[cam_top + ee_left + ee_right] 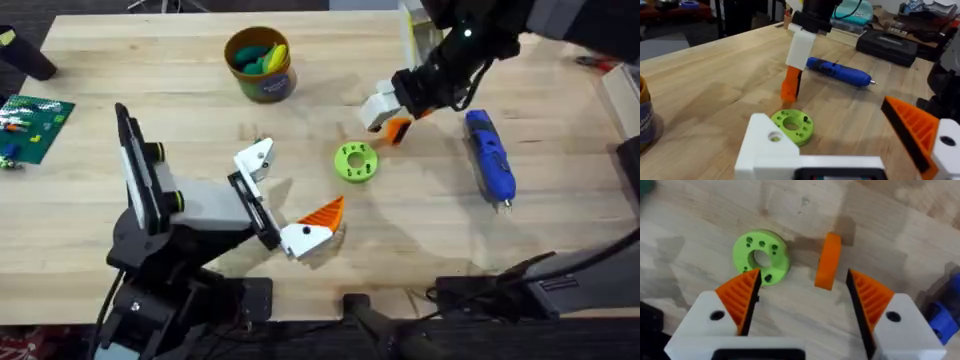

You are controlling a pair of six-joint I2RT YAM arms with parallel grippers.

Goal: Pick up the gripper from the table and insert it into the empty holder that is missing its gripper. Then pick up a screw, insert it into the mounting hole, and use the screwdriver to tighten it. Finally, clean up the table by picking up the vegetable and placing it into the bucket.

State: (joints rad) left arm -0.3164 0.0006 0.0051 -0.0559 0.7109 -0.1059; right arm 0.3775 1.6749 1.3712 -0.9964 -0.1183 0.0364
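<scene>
The loose orange gripper [828, 261] stands upright on the pale butcher-block table [180, 90], between the right gripper's [801, 302] 2 wide-open ribbed orange pads [740, 297], apparently untouched. Just beside it lies a flat green disc [355, 162] pierced with small holes. The blue pen-shaped screwdriver [491, 158] lies nearby. The left gripper [285, 195], open and empty, carries the bare white holder [255, 158].
</scene>
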